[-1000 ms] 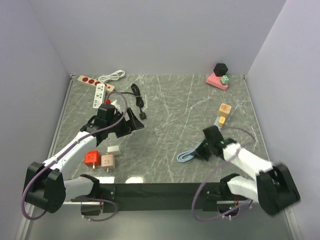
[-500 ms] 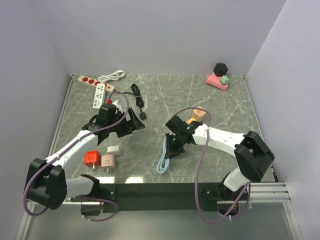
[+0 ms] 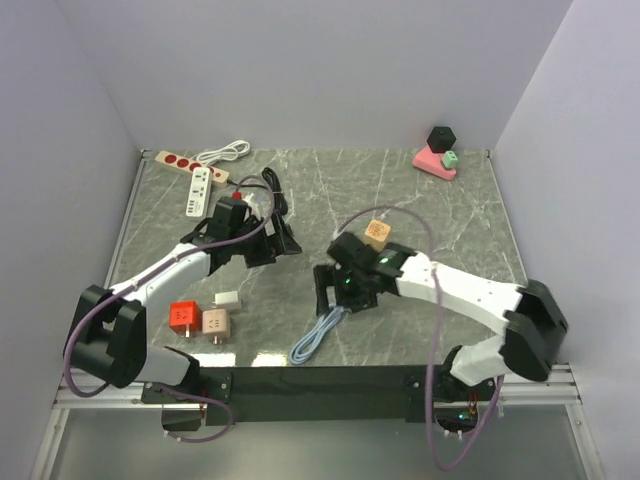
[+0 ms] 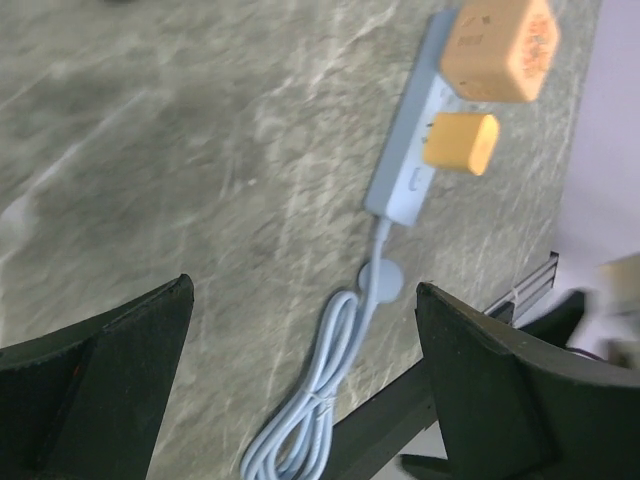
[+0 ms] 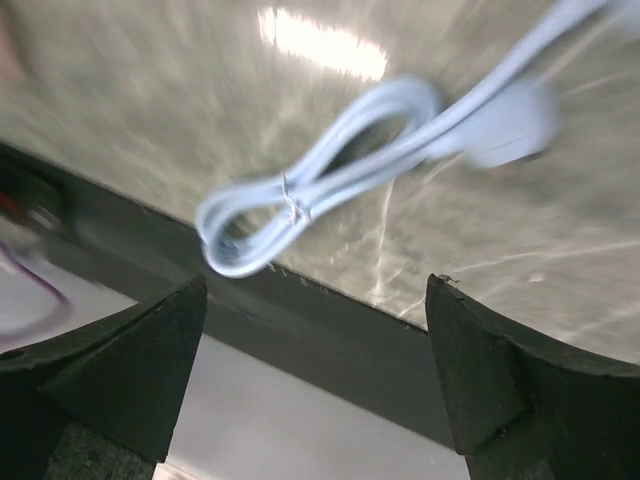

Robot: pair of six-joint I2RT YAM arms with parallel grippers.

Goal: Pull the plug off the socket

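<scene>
The socket is a light blue power strip [image 4: 405, 150] lying on the marble table. A large orange cube plug [image 4: 497, 45] and a smaller orange plug [image 4: 460, 142] sit in it. Its blue cable [image 4: 305, 415] is coiled near the table's front edge. From above, only the orange cube [image 3: 376, 233] and the cable [image 3: 318, 335] show; my right arm covers the strip. My right gripper [image 3: 340, 288] hangs open above the cable [image 5: 300, 200], holding nothing [image 5: 316, 285]. To the left of the strip, my left gripper [image 3: 272, 242] is open and empty [image 4: 303, 290].
At the back left lie a white power strip [image 3: 199, 190], a beige strip with red holes [image 3: 184, 162] and a black cable [image 3: 277, 198]. A red cube [image 3: 182, 315], a beige cube [image 3: 217, 322] and a small white block [image 3: 227, 298] sit front left. Pink, black and green blocks [image 3: 437, 156] stand back right.
My right arm has swung left across the table, bringing the blue strip, plugs and cable along. Its jaws, shut a moment ago, now stand wide open. The left gripper shifted slightly right.
</scene>
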